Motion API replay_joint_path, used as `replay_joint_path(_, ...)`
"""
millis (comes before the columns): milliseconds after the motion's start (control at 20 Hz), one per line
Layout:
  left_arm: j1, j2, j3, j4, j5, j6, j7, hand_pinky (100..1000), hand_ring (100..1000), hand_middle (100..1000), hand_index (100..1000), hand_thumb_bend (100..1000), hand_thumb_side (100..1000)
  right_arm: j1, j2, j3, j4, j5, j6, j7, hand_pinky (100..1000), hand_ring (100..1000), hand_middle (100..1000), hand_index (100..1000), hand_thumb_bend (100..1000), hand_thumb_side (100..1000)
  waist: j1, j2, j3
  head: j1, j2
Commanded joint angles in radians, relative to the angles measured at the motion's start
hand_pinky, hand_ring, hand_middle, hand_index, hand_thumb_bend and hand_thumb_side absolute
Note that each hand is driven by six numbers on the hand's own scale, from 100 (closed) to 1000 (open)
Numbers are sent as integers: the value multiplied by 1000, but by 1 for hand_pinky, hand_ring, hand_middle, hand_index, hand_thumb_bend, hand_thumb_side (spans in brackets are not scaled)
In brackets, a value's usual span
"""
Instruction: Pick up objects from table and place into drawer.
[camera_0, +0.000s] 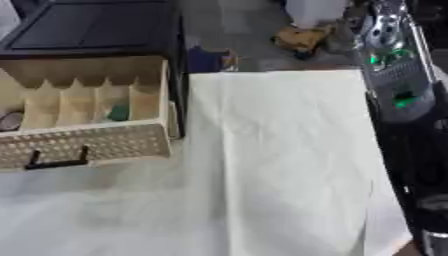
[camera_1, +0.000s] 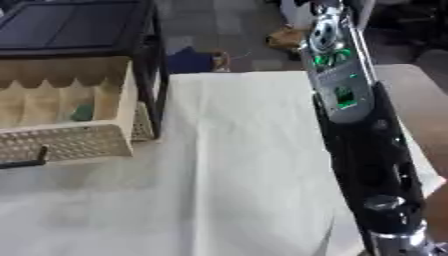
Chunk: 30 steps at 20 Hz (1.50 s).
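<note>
An open beige drawer (camera_0: 87, 145) with a perforated front and a black handle (camera_0: 57, 162) sticks out at the left. Dividers split it into narrow compartments. A small green thing (camera_0: 119, 112) lies in one of the right-hand compartments, and a dark round thing (camera_0: 10, 121) shows in the leftmost one. My right arm (camera_1: 367, 150), black with a silver section and green lights, runs down the right side from the top to the bottom edge. Its hand lies outside the picture. My left hand shows in neither view. I see no loose object on the white cloth (camera_0: 280, 150).
The drawer belongs to a black cabinet (camera_0: 87, 25) at the upper left, whose dark frame post (camera_1: 157, 75) stands beside the drawer. Beyond the table's far edge, on the floor, lie a blue thing (camera_0: 206, 60) and a yellowish thing (camera_0: 302, 37).
</note>
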Motion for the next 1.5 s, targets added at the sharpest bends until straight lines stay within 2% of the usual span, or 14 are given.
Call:
replay_joint_path(50, 6, 107, -2, -12, -67, -75, 10, 100, 100, 210, 712, 100, 557, -9, -34, -14, -17, -9, 8, -1, 546, 633, 639, 833, 100, 1000, 4, -17, 6, 2, -9)
replay_joint_path(200, 30, 160, -15, -12, -137, -129, -3, 100, 100, 232, 713, 100, 620, -2, -39, -18, -19, -12, 13, 2, 545, 632, 638, 831, 100, 1000, 5, -17, 11, 2, -10)
replay_joint_path(250, 41, 169, -25, -12, -155, -138, -10, 100, 100, 245, 713, 100, 679, -1, -39, -19, -20, -13, 14, 2, 544, 630, 636, 830, 100, 1000, 6, -17, 11, 2, -11)
replay_joint_path(300, 51, 177, -35, -12, -173, -142, -22, 100, 105, 250, 713, 100, 701, 1, -39, -20, -22, -14, 16, 3, 544, 630, 636, 830, 100, 1000, 6, -17, 11, 3, -10)
replay_joint_path(350, 60, 181, -48, -12, -188, -145, -36, 100, 131, 269, 714, 100, 806, 3, -39, -21, -23, -15, 17, 3, 543, 629, 635, 829, 100, 1000, 6, -17, 10, 4, -12)
replay_joint_path(400, 69, 181, -65, -12, -201, -147, -58, 100, 136, 273, 721, 100, 838, 4, -38, -21, -24, -16, 18, 4, 543, 629, 635, 829, 100, 1000, 6, -16, 9, 6, -13)
replay_joint_path(450, 76, 180, -82, -12, -209, -150, -81, 100, 157, 280, 760, 100, 939, 5, -37, -22, -26, -17, 20, 5, 542, 629, 634, 828, 100, 1000, 6, -16, 7, 7, -15)
replay_joint_path(500, 82, 179, -102, -12, -211, -153, -109, 100, 164, 276, 767, 100, 992, 5, -37, -23, -27, -19, 21, 5, 540, 628, 634, 828, 100, 1000, 5, -15, 5, 7, -16)
replay_joint_path(600, 90, 175, -133, -12, -202, -152, -167, 108, 203, 291, 776, 100, 1000, 6, -36, -26, -30, -22, 25, 5, 537, 627, 634, 831, 100, 1000, 4, -14, 2, 9, -17)
replay_joint_path(850, 77, 171, -174, -12, -150, -134, -316, 148, 318, 395, 791, 100, 1000, 4, -36, -29, -37, -32, 31, 0, 537, 627, 633, 830, 100, 1000, -3, -9, -4, 10, -21)
replay_joint_path(1050, 63, 168, -200, -12, -125, -102, -424, 242, 452, 516, 836, 100, 1000, -1, -37, -29, -35, -34, 30, -1, 537, 626, 632, 830, 100, 1000, -8, -5, -8, 14, -22)
replay_joint_path(1250, 69, 164, -223, -12, -128, -44, -507, 372, 572, 611, 884, 100, 1000, -3, -38, -31, -33, -36, 31, -3, 537, 625, 632, 830, 100, 1000, -11, -1, -10, 19, -23)
replay_joint_path(1350, 75, 160, -233, -12, -137, -7, -532, 412, 599, 631, 926, 100, 1000, -3, -37, -31, -33, -37, 31, -3, 536, 624, 631, 830, 100, 1000, -13, 0, -11, 21, -25)
replay_joint_path(1500, 92, 157, -248, -12, -160, 43, -560, 435, 615, 645, 931, 100, 1000, -5, -37, -31, -33, -38, 31, -4, 535, 623, 631, 830, 100, 1000, -14, 2, -13, 23, -28)
